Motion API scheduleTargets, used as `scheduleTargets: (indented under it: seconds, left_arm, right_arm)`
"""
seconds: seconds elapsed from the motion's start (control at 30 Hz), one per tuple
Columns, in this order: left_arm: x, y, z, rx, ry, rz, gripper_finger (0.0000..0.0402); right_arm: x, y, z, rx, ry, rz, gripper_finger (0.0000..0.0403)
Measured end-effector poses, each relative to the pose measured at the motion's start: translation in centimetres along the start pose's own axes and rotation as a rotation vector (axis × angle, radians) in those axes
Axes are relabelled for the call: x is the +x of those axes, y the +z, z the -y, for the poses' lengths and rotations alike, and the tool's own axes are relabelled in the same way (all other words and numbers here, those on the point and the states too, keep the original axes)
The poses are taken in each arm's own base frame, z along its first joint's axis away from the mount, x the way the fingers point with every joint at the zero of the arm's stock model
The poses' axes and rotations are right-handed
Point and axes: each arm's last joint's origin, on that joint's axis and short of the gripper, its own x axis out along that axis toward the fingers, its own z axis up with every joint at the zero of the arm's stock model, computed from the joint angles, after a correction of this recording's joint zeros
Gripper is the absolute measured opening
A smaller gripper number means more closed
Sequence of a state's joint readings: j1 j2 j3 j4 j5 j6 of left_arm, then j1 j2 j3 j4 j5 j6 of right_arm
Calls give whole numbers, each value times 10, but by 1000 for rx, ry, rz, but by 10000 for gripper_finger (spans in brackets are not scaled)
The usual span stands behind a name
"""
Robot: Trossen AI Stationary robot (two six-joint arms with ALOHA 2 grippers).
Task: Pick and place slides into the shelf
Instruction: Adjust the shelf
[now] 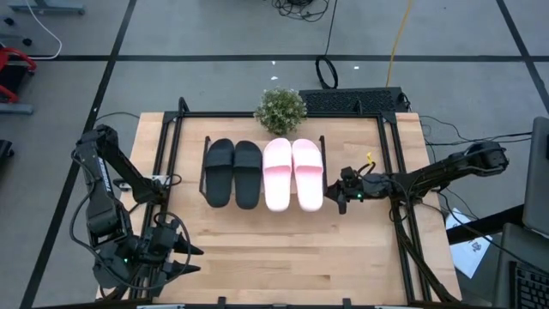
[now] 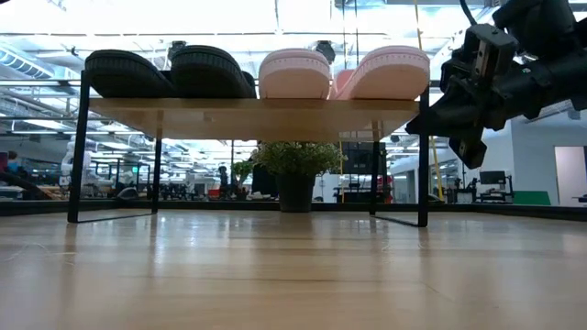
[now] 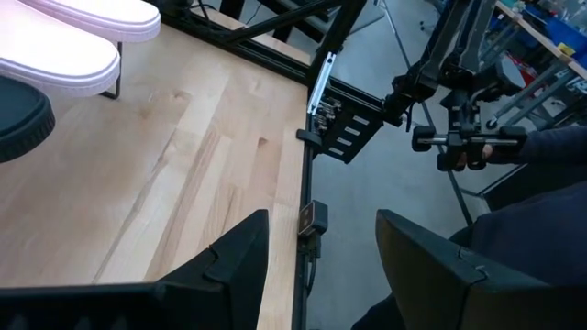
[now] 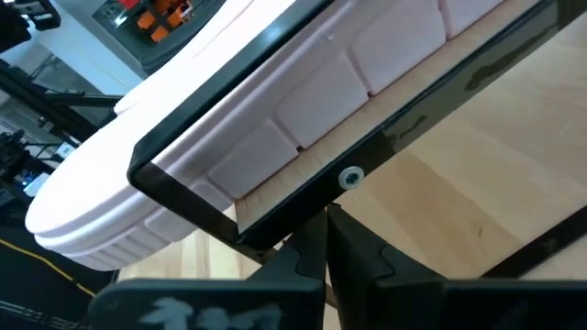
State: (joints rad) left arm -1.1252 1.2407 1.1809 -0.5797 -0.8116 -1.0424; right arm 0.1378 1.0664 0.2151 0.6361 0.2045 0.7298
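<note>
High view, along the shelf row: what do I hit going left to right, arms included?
Left arm → black slide → black slide → pink slide → pink slide → right hand, shut beside the shelf.

I see the table (image 1: 283, 249) as pale wood, smooth with a soft sheen; the shelf (image 2: 248, 115) has a light wood board on glossy black metal legs; black slides (image 1: 232, 172) look matt, pink slides (image 1: 293, 173) smooth
</note>
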Motion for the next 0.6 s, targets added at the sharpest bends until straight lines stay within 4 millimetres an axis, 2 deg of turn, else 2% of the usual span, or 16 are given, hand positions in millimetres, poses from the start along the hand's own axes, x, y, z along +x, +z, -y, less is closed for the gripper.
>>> scheduleTargets:
  seconds: [0.6]
  left_arm:
    - [0, 0, 0, 0, 1, -1, 198]
  right_arm:
    - [-1, -8, -4, 15, -4, -59, 0]
